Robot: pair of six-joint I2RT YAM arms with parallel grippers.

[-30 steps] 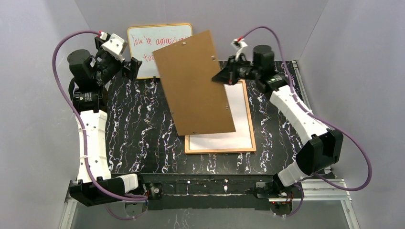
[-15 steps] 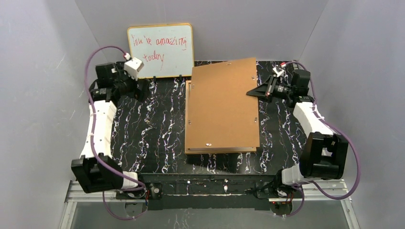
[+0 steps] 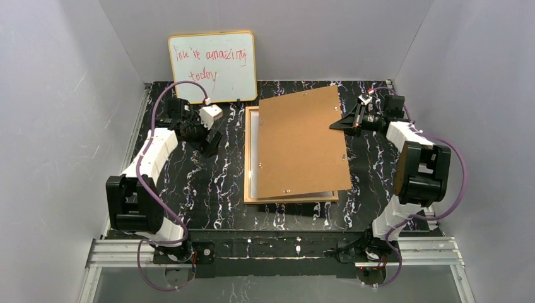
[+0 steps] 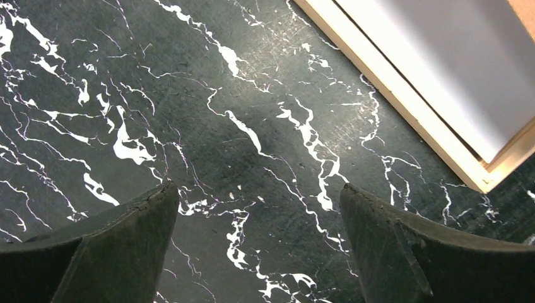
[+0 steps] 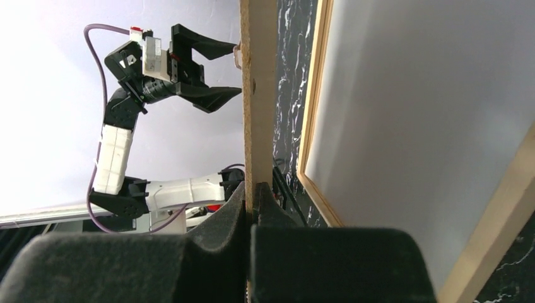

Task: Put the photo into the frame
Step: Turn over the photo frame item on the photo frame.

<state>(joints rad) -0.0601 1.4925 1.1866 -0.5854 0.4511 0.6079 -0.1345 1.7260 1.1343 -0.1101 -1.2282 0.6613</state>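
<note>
The golden-wood frame (image 3: 249, 164) lies flat on the table. A white sheet (image 4: 441, 69) fills it; no colour print shows, so I cannot tell if this is the photo face down. The brown fibreboard back (image 3: 303, 142) is held askew in the air over the frame, its right side raised. My right gripper (image 3: 335, 125) is shut on the board's right edge, seen edge-on in the right wrist view (image 5: 258, 95) between my gripper (image 5: 252, 192) fingers. The frame rim (image 5: 312, 126) and the white sheet (image 5: 429, 113) lie beyond it. My left gripper (image 3: 211, 142) is open and empty over the bare table (image 4: 258, 189), left of the frame's corner (image 4: 486, 180).
A yellow-rimmed whiteboard (image 3: 211, 66) with red handwriting leans on the back wall. Grey walls close in the black marbled table (image 3: 189, 189) on three sides. The left arm (image 5: 158, 63) shows beyond the board in the right wrist view.
The board came down from high in the air toward the frame, then swung askew with its right side up. My left gripper moved down and right toward the frame.
</note>
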